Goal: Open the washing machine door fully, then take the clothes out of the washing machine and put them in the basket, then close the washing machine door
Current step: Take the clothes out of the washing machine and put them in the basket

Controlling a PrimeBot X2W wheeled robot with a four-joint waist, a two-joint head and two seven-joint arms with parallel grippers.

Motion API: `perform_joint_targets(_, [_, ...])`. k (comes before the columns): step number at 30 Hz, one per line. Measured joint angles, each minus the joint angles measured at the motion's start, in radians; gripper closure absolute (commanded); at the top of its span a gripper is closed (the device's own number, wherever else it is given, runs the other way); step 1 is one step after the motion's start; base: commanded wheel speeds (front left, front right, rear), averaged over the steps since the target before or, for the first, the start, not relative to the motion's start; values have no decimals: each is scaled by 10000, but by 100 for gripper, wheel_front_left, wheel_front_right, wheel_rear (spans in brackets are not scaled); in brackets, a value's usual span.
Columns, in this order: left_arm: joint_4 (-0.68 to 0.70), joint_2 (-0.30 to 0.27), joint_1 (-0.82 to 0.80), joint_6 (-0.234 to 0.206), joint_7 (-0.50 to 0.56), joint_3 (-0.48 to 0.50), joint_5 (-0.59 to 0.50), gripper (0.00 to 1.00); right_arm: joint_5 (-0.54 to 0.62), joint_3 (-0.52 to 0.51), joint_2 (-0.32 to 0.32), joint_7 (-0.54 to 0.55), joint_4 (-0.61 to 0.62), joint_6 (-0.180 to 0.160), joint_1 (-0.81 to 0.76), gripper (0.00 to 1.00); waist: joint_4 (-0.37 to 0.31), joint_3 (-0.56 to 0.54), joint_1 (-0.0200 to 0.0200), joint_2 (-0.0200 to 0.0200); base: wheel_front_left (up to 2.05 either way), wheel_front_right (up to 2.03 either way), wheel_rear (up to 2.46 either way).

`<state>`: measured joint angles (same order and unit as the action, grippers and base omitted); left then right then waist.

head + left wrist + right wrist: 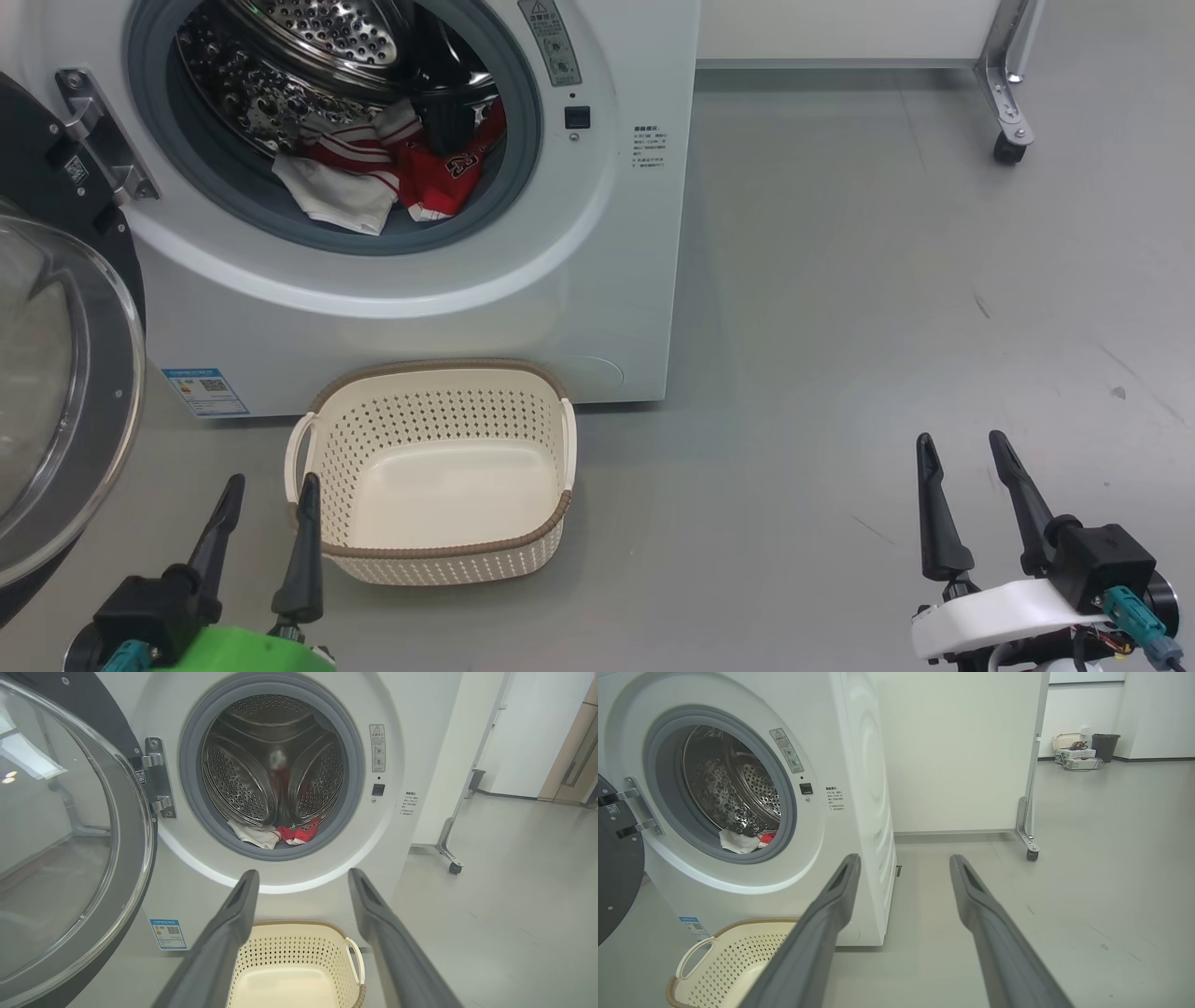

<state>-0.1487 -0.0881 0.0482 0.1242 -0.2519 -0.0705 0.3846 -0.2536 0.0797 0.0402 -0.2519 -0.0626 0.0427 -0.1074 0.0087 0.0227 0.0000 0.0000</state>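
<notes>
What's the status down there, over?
Open, empty: left gripper, right gripper. With door open, clothes in drum, basket empty. Nothing in the way.

1. L gripper (273, 481): lower left of head view, fingers pointing up, leaning a bit twd view centre, jaws wide apart.
2. L wrist (238, 651): green shell, black block on its left w/ teal plug.
3. R gripper (961, 439): lower right, fingers up, leaning a bit twd centre, jaws wide apart.
4. R wrist (999, 611): white shell, black block on its right w/ teal plug.
5. Wrist views: each dark finger pair rises from bottom edge, tips well apart.
</notes>
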Motion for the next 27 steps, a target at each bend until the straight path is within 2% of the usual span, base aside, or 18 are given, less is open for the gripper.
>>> perform_joint_targets(13, [125,-163,0,0,0,-35,21,0,0,86,0,0,48,-10,1,0,57,8,0,0,52,-52,0])
perform_joint_targets(27, [132,-301,8,0,0,40,-153,0,0,109,0,0,44,-12,0,0,134,21,0,0,104,-104,0])
